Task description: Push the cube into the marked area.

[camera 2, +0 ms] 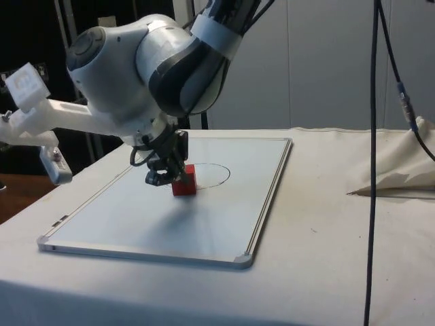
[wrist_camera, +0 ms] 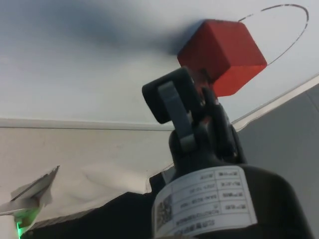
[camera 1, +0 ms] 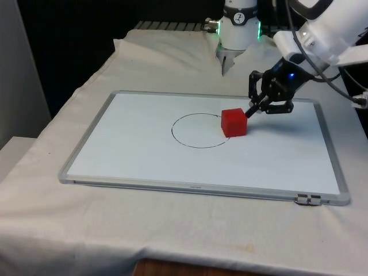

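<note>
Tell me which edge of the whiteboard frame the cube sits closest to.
The far edge, by the robot's base. The red cube sits nearer it than the near edge or either end, straddling the drawn circle's line.

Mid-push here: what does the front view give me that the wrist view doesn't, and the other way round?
Front view only: the whole drawn circle on the whiteboard, with the red cube sitting across the circle's line on the front view's right. Wrist view only: the gripper seen close up, right against the cube's near face. Both: cube, part of the circle, gripper at the cube's outer side.
</note>
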Robot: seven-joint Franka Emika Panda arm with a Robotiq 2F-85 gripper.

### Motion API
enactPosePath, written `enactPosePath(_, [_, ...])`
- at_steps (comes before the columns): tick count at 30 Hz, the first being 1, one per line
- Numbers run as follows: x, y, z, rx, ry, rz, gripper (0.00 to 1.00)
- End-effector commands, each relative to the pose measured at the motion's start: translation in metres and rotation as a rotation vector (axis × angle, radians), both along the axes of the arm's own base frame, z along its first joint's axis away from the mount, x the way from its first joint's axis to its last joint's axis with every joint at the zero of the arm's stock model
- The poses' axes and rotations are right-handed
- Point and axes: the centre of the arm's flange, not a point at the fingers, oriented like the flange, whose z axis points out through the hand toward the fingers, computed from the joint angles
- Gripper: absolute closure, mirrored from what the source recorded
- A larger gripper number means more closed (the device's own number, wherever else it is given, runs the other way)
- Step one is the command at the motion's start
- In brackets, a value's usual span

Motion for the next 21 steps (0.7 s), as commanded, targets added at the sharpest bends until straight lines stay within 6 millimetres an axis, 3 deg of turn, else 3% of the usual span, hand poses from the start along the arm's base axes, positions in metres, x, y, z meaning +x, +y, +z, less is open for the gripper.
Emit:
enactPosePath(1, [0.002,-0.001,0.0,-0.01,-0.005,-0.007,1.0])
enactPosePath(21, [0.022,-0.005,0.001,-0.133,-0.038,-0.073,1.0])
